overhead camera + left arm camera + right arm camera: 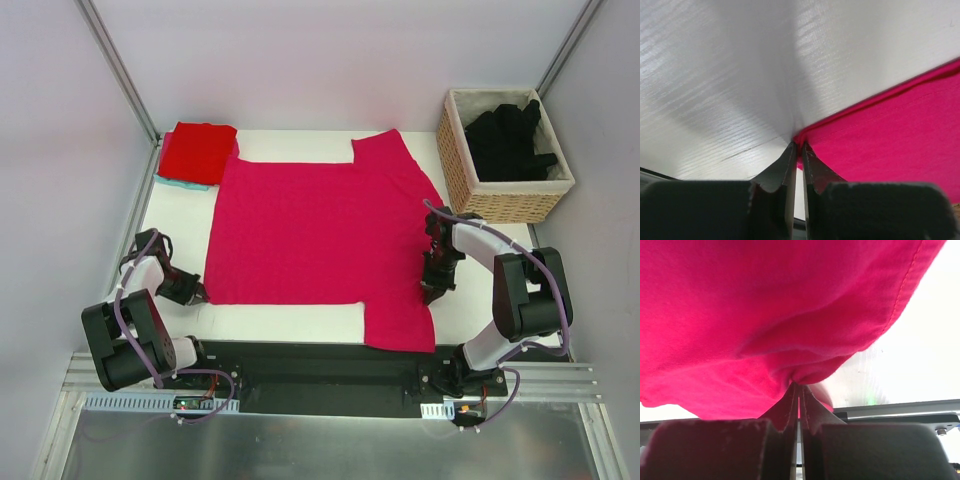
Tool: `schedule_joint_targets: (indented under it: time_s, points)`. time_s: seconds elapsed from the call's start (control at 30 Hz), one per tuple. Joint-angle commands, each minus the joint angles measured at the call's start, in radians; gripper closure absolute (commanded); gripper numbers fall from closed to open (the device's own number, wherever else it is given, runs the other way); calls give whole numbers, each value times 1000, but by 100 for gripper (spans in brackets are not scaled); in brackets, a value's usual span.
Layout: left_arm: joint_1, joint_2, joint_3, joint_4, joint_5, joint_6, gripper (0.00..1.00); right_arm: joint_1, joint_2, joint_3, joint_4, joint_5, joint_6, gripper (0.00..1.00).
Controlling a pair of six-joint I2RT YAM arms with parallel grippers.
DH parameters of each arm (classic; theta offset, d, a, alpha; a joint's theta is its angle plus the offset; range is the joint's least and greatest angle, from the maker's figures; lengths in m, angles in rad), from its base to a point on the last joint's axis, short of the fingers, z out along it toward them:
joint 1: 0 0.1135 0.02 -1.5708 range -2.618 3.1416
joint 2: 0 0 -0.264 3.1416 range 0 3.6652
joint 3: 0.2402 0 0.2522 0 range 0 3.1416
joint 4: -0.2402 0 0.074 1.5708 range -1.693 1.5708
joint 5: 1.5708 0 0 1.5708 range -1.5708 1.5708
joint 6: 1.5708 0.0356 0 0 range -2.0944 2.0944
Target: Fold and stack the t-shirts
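Pinching the near-left corner of the magenta-pink t-shirt (310, 230), which lay spread flat on the white table (290, 322), the left gripper (797, 148) was nearly closed, while the right gripper (799, 388) clamped a bunched fold at its right edge.

The pink shirt (310, 230) lay spread flat between the claws, its near-left corner nipped by the left claw (199, 294), its right edge bunched in the right claw (431, 291). A folded red shirt (198, 150) lay beyond the left claw; black shirts (510, 140) sat heaped beyond the right.
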Motion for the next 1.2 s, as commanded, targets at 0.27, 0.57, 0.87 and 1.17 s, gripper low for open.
schedule_joint_targets:
  time_s: [0.27,0.57,0.87,1.17]
  points:
    - [10,-50,72,-204,0,-7,100,7,-52,32,-108,-59,-5,99]
    - [9,-184,208,-456,-20,6,100,15,-170,-21,-218,-73,24,99]
    - [6,-236,235,-603,-40,32,100,50,-348,-124,-304,-71,93,99]
    - [6,-325,195,-620,-68,22,100,66,-526,-130,-396,-13,162,99]
